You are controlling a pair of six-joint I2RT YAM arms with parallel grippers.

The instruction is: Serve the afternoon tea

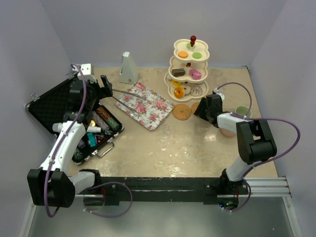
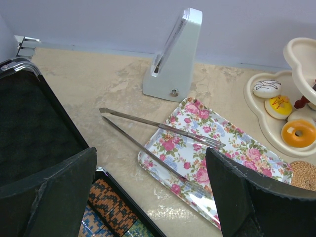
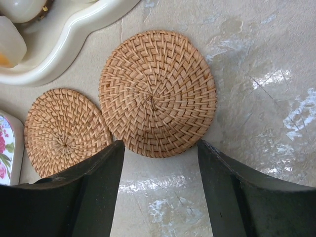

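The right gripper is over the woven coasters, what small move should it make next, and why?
Probably lower the right gripper straight down and close on the near edge of the coaster below it. Its jaws stand open with nothing held, and that edge sits between them. The second coaster lies close beside, so stay clear of it.

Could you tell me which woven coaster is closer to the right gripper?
The coaster farther from the flowered tray: it lies centred before the right gripper, the other off to one side.
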